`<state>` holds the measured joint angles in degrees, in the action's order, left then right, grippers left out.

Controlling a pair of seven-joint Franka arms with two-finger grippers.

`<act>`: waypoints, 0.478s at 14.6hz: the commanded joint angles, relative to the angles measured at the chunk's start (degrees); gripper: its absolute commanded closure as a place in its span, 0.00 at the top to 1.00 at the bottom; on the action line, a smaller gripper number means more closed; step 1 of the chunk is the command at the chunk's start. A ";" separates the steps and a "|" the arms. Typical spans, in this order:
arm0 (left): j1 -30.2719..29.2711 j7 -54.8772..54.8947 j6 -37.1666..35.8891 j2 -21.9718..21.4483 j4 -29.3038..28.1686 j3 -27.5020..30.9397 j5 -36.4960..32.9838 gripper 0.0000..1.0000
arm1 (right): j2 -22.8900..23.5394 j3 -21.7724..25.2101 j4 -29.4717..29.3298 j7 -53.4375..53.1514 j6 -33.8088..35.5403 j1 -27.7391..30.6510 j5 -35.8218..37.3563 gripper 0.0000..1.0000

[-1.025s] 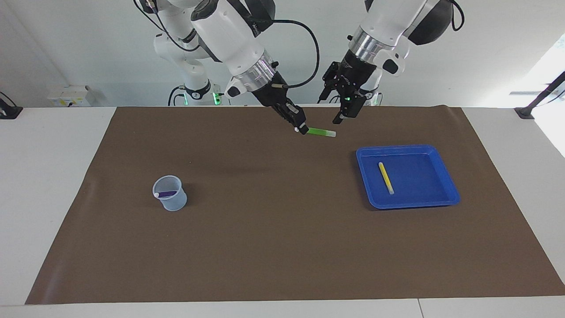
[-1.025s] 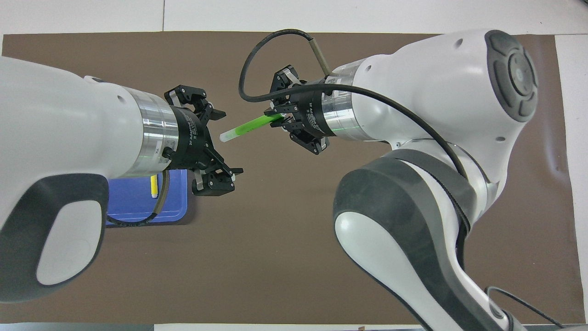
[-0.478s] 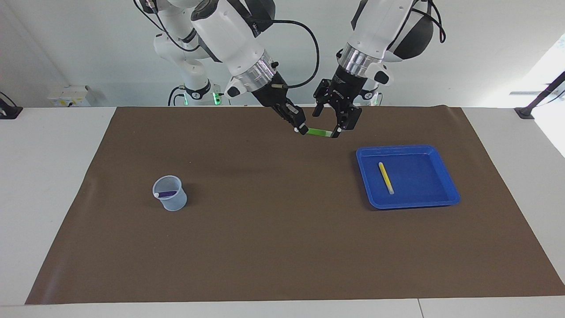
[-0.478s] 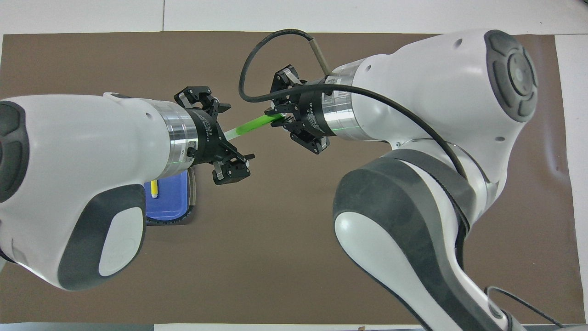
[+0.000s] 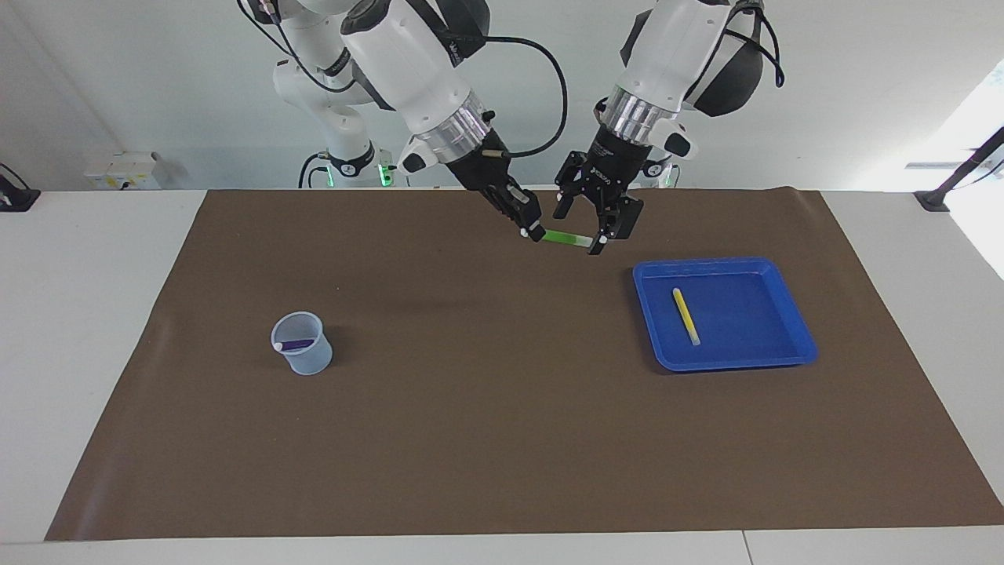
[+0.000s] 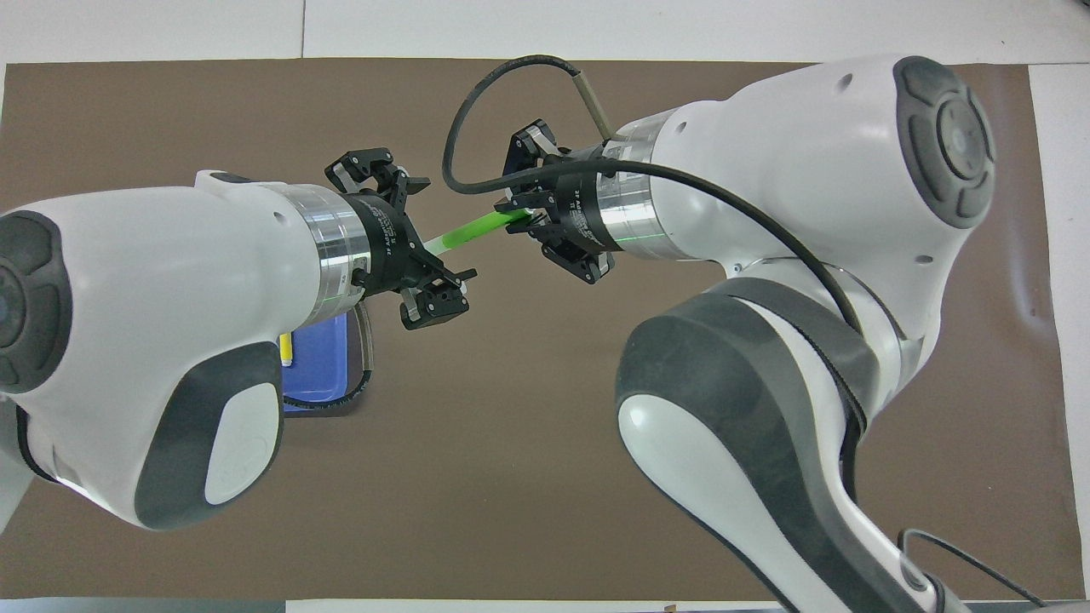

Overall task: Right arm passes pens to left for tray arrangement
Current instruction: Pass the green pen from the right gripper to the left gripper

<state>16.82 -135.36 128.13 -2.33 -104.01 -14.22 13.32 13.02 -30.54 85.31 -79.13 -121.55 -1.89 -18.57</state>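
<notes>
Since a second ago, the left gripper (image 5: 594, 229) has swung in from the tray's end and now sits around the pale tip of the green pen (image 5: 566, 238), with one open finger on each side of it. Its fingers are wide apart and have not closed on the pen. The right gripper (image 5: 533, 228) has stayed in the same spot, up in the air over the brown mat (image 5: 471, 439), near the edge closest to the robots.

Going from the right arm's end of the tabletop (image 5: 86, 314) to the left arm's end: first comes the small see-through cup (image 5: 302, 343), standing on the mat with the purple pen (image 5: 296, 344) lying inside it. Next is the right gripper, shut tight on one end of the green pen. The pen sticks out sideways toward the left gripper. In the overhead view the pen (image 6: 470, 232) makes a bright green bridge between the right gripper (image 6: 530, 220) and the left gripper (image 6: 434, 255).

Last is the blue tray (image 5: 788, 312), flat on the mat toward the left arm's end. The yellow pen (image 5: 685, 315) lies inside it, close to the side that faces the cup. In the overhead view the left arm hides most of the tray (image 6: 319, 375).
</notes>
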 commanded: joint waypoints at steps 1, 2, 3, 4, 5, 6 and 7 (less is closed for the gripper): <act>0.67 0.45 2.65 -0.40 -2.34 0.07 -0.75 1.00 | 0.96 -0.75 -1.37 -0.50 0.09 0.31 1.26 0.00; 0.75 0.36 2.39 -0.48 -2.43 0.07 -0.66 1.00 | 0.96 -0.75 -1.37 -0.50 0.00 0.31 1.26 0.00; 0.93 0.18 2.30 -0.48 -2.34 0.07 -0.66 1.00 | 0.96 -0.75 -1.37 -0.50 0.00 0.31 1.26 0.00; 1.28 0.09 2.65 -0.48 -2.43 0.07 -0.66 1.00 | 0.96 -0.75 -1.37 -0.50 0.08 0.22 1.26 0.00; 1.02 0.27 2.83 -0.48 -2.43 0.07 -0.49 1.00 | 0.96 -0.75 -1.37 -0.50 0.08 0.31 1.26 0.00; 1.10 0.44 3.09 -0.48 -2.43 0.07 -0.49 0.94 | 0.96 -0.75 -1.37 -0.50 0.00 0.31 1.35 0.00; 1.28 0.79 3.18 -0.48 -2.52 0.07 -0.49 0.89 | 0.96 -0.75 -1.37 -0.41 -0.09 0.31 1.35 0.00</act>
<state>17.26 -135.10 129.59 -2.26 -105.30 -14.51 13.32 13.02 -30.54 85.30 -79.13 -121.55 -1.89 -18.53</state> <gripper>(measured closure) 0.044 0.824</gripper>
